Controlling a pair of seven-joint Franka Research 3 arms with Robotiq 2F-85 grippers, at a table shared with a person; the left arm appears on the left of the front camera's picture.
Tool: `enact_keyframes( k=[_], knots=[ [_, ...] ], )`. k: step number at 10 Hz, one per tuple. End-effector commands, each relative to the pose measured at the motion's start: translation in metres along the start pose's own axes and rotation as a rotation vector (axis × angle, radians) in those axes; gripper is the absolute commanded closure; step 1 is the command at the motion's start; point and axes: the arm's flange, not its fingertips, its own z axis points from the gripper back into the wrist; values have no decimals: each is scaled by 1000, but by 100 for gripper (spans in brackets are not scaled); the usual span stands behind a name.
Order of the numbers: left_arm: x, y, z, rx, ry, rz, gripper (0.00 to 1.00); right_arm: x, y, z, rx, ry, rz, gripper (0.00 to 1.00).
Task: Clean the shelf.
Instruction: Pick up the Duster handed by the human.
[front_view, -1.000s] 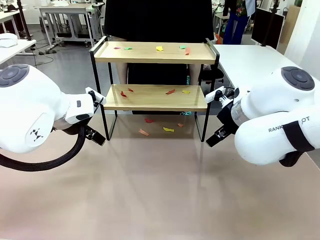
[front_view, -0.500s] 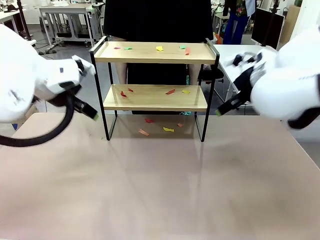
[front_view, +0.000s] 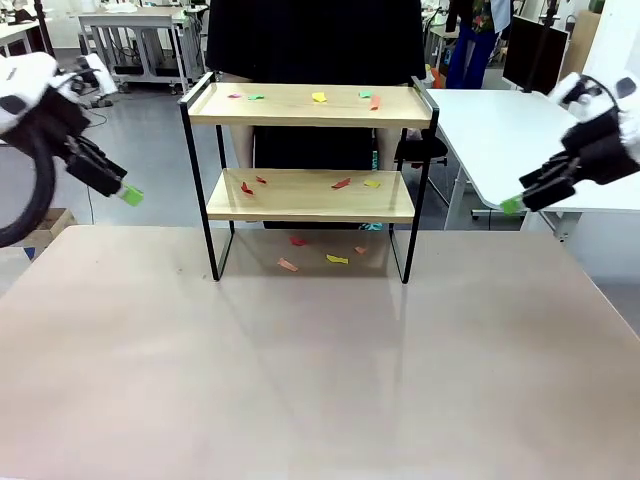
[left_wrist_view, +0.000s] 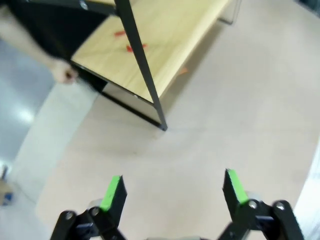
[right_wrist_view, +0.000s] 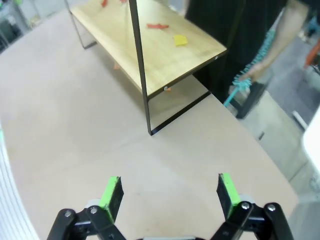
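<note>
1. The shelf (front_view: 310, 212) stands upright at the far middle of the surface (front_view: 320, 400), between the two arms. A person (front_view: 315, 40) in dark clothing stands just behind it.
2. Handling (judgement): thin black frame with two wooden boards, so probably light and stiff. It could slide or tip if pushed high up. The boards look smooth. The firmest hold looks like a corner upright or a raised end rail.
3. Small coloured paper scraps (front_view: 319, 97) lie scattered on the upper board (front_view: 290, 108) and the lower board (front_view: 300, 192). More lie on the surface beneath the shelf. They look flat and almost weightless, so hard to pinch and likely easier to sweep.
4. The left claw (front_view: 128, 195) hangs raised, well off the shelf's left end, jaws spread and empty. In the left wrist view the left claw (left_wrist_view: 172, 187) looks down on the near left leg.
5. The right claw (front_view: 510, 205) hangs raised off the right end, likewise released with nothing between its pads. The right claw (right_wrist_view: 170, 192) faces the near right leg.
6. In the way:
   - The uprights and end rails block entry from the sides.
   - The gap between the boards is low.
   - One hand (right_wrist_view: 252, 70) holds a teal duster-like tool (right_wrist_view: 239, 87) behind the right end.
   - Another hand (left_wrist_view: 64, 74) sits by the far left corner.
7. A white side table (front_view: 500, 120) stands close behind the right claw.
</note>
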Motion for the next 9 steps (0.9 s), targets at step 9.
enact_keyframes(
  k=[9],
  knots=[
    [-72,74,-6,-151,-194,-102,0,-53,-49,-5,137,-179,63,0]
  ],
)
